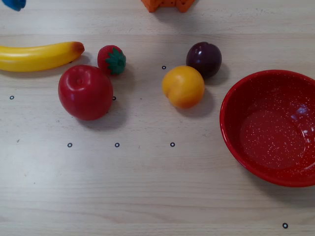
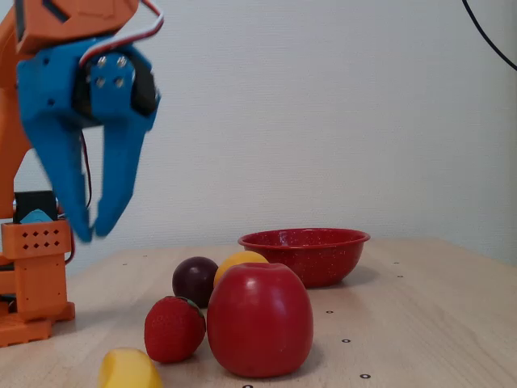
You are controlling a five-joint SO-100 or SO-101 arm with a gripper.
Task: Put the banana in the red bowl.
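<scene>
My tool [image 2: 90, 233], fingers slightly parted and empty, hangs above the bench; next I must descend on the banana [image 1: 39, 56], at nine o'clock from the red bowl [image 1: 231, 129].

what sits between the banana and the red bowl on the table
In the overhead view, between the banana and red bowl lie a strawberry, apple, orange fruit and plum.

A pale, matt wood-grain surface is shown by the table [image 1: 147, 187]. A glossy plastic look is given by the banana [image 1: 39, 55] and the apple [image 1: 85, 92]. The red bowl [image 1: 231, 128] is seen as glossy, speckled white inside. The gripper [image 2: 90, 230] appears as matt blue plastic, the arm base [image 2: 36, 283] as matt orange plastic.
</scene>
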